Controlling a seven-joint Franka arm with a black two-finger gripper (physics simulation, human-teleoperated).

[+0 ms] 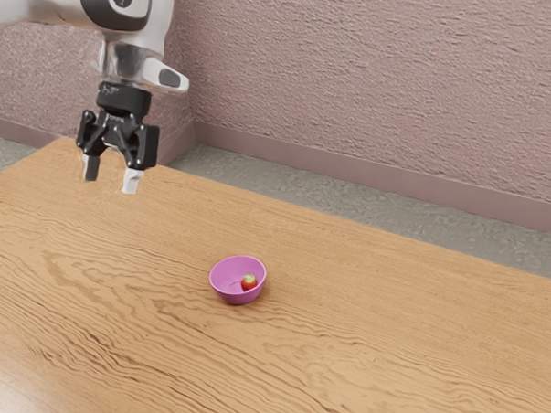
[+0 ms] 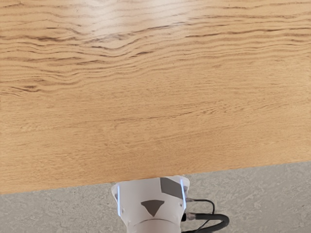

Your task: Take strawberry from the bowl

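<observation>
- One strawberry [image 1: 249, 284] is lying in the purple bowl [image 1: 233, 297], near its wall.
- Gripper [image 1: 111, 175] is hanging wide, empty, well apart from bowl.
- Off-centre descent is risking rim contact, tipping bowl.
- Tight wall clearance is risking a slipped grasp.

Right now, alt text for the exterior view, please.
A strawberry lies in a small magenta bowl on a wood-grain table. Above the table, toward the exterior view's left, the Franka arm's black two-finger gripper hangs open and empty, pointing down, away from the bowl.
</observation>
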